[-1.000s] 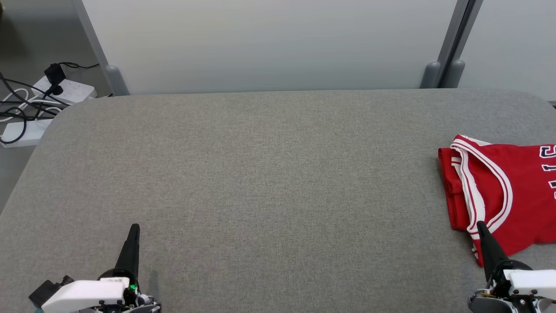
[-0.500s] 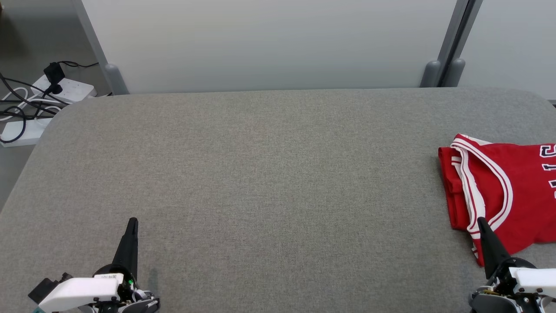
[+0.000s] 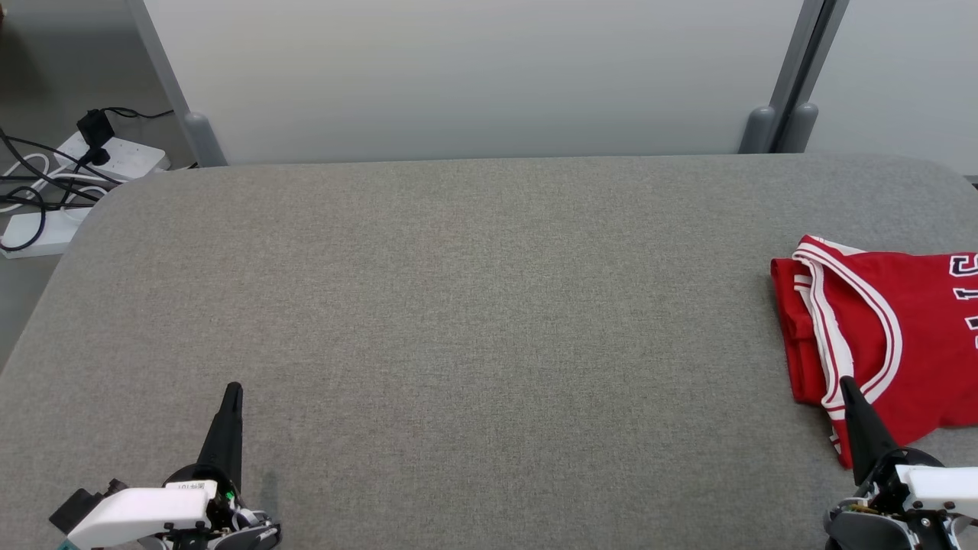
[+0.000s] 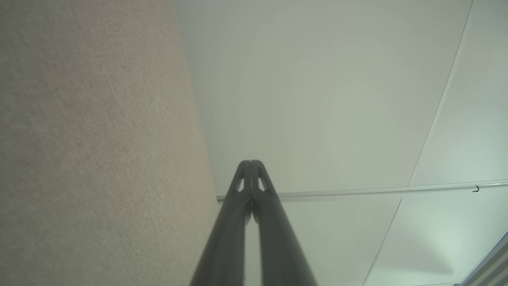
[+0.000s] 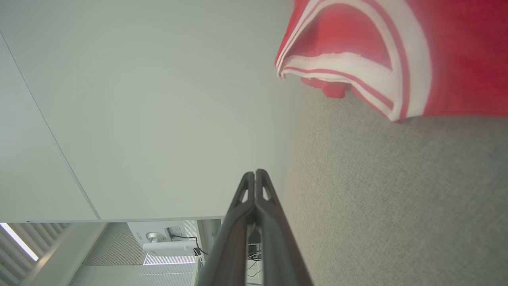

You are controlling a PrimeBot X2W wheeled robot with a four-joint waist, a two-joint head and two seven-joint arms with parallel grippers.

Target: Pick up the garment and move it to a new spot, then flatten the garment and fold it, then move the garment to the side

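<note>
Jersey cloth in red with white and dark trim is counted once: a single garment [image 3: 879, 336] is laid in folded layers at the right side of the table [image 3: 458, 305], and its right part is cut off by the edge of the head view. Two grippers are seen at the near edge. The left gripper [image 3: 232, 389] is placed near the left corner with its fingers pressed together, and nothing is held in it. The right gripper [image 3: 845, 382] is likewise fully closed and empty; its tip is seen in front of the garment's near left corner in the head view, while in the right wrist view the cloth is shown apart from the fingertips.

Two power strips [image 3: 114, 156] with several cables [image 3: 30, 191] are seen on the floor beyond the far left corner. Three grey posts [image 3: 202, 137] are counted along the pale panel [image 3: 474, 76] behind the far edge, one at the left and two at the right. Both far corners of the table are rounded. A wide stretch of bare grey fabric is left open between the grippers and across the middle and left.
</note>
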